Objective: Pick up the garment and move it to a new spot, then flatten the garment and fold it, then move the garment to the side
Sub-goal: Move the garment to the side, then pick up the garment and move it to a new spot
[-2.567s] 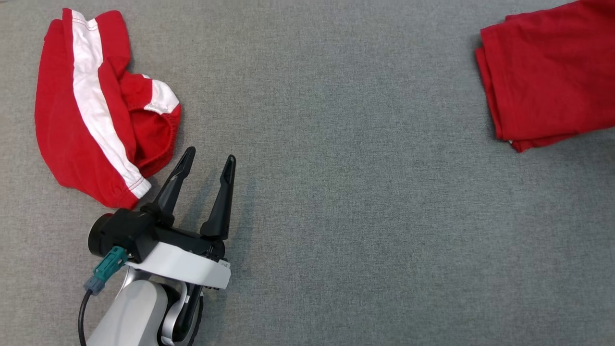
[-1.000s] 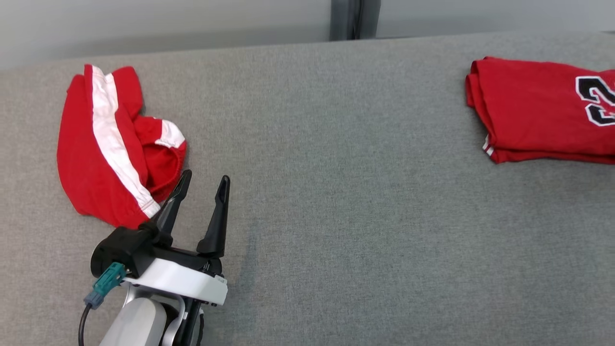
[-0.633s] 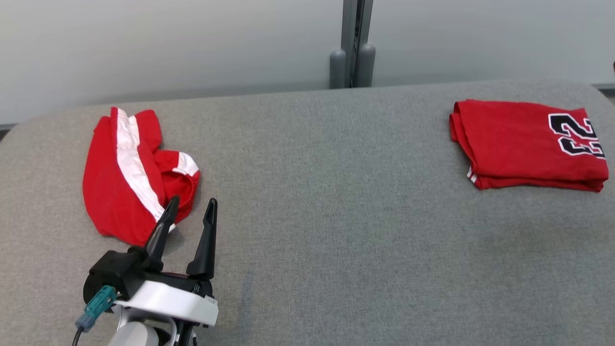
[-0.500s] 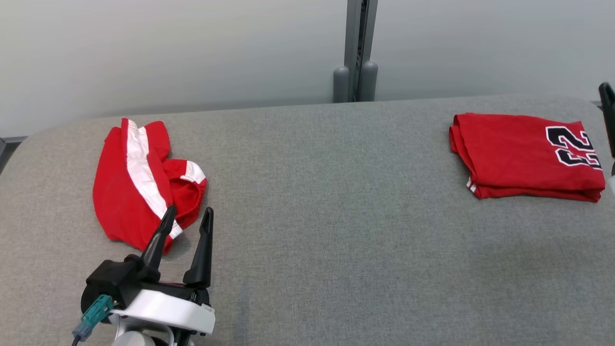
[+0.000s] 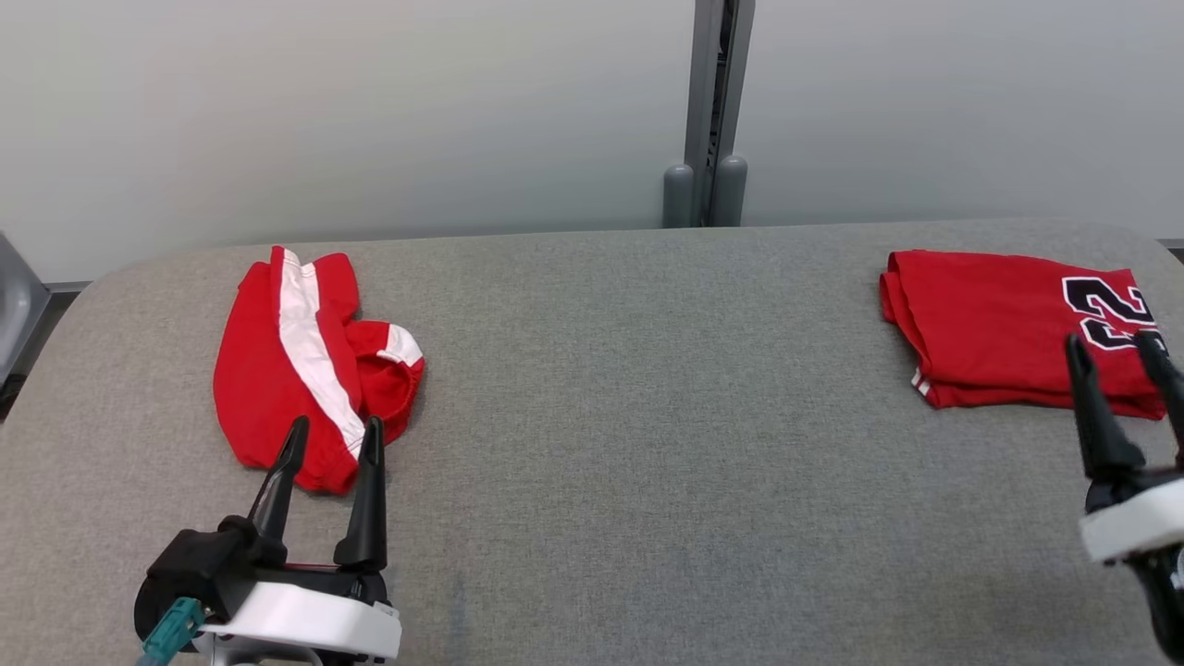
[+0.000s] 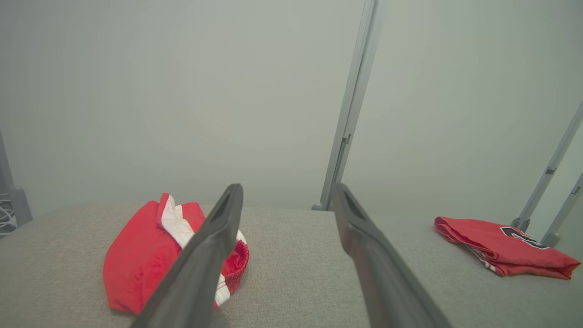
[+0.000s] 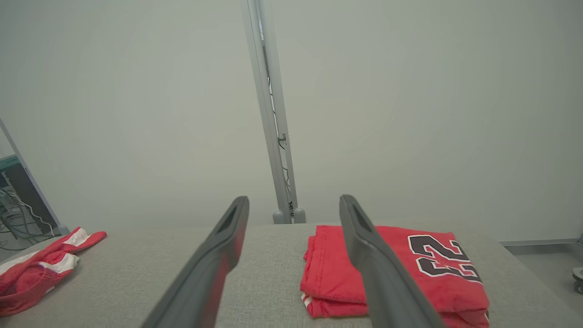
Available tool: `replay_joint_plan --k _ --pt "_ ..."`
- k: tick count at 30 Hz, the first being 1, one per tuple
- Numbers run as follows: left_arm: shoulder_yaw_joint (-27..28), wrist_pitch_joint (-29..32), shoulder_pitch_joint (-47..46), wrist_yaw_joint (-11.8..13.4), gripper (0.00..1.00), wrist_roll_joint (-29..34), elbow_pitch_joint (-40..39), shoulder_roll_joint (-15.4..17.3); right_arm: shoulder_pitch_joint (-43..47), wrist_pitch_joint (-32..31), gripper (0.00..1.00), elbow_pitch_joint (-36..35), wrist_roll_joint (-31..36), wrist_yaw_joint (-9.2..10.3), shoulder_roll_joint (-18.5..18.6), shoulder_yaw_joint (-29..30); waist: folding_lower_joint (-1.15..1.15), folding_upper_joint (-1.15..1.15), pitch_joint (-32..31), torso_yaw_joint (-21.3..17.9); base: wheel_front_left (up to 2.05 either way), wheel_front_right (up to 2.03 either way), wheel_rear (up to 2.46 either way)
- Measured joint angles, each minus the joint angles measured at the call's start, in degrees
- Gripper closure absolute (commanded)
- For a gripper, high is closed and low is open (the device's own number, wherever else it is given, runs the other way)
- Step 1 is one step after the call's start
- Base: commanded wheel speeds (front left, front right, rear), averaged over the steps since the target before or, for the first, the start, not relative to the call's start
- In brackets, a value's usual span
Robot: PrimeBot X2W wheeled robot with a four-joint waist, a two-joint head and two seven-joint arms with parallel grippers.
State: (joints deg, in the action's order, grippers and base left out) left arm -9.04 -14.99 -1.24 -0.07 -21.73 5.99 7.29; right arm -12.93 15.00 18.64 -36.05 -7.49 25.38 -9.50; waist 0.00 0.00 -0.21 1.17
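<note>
- Head view, change of framing: the camera has tilted upward since the earlier pictures, so the wall [image 5: 370, 111] and a grey post [image 5: 712, 111] now stand at 12 o'clock. The cloths shifted in the picture with it, but they have not moved on the desk [image 5: 647, 416].
- Right tool [image 5: 1110, 342]: newly come into view at 4 o'clock. Its fingers are apart and hold nothing, their tips in front of the near edge of the folded jersey [image 5: 990, 324].
- Left tool [image 5: 335, 425]: at 7 o'clock, fingers apart and empty.
- Crumpled garment [image 5: 277, 370]: red with a white stripe, lying in a heap at 9 o'clock, directly at 12 o'clock of the left tool's tips. Whether they touch it cannot be told.
- Reading: the jersey at 3 o'clock looks finished and set aside. The heap is probably the next piece, not yet picked up, and both tools appear to be back at a ready pose before the first grasp.
</note>
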Motion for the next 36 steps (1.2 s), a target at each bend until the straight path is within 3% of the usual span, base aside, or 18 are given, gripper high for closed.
replay_joint_plan --k 5,15,25,36 --pt "0.82 0.00 0.90 -0.90 0.00 2.03 -0.57 -1.03 8.79 -0.01 0.00 -6.75 7.05 0.00 -6.89 6.64 0.00 0.00 -0.18 0.86 0.00 0.00 0.00" --pt "4.67 0.00 2.27 -0.65 0.00 7.66 -1.02 -2.74 14.92 0.00 0.00 -14.39 17.20 0.00 -14.46 7.82 0.00 0.00 0.54 0.80 0.00 0.00 0.00" --pt "5.70 0.00 3.09 -1.81 0.00 10.05 0.02 -3.99 15.88 0.00 0.00 -16.52 19.39 0.00 -17.89 9.22 0.00 0.00 1.25 0.88 0.00 0.00 0.00" --pt "6.30 0.00 2.22 -2.47 0.00 10.20 0.55 -4.38 15.82 0.00 0.00 -16.53 19.73 0.00 -18.01 9.04 0.00 0.00 1.46 1.07 0.00 0.00 0.00"
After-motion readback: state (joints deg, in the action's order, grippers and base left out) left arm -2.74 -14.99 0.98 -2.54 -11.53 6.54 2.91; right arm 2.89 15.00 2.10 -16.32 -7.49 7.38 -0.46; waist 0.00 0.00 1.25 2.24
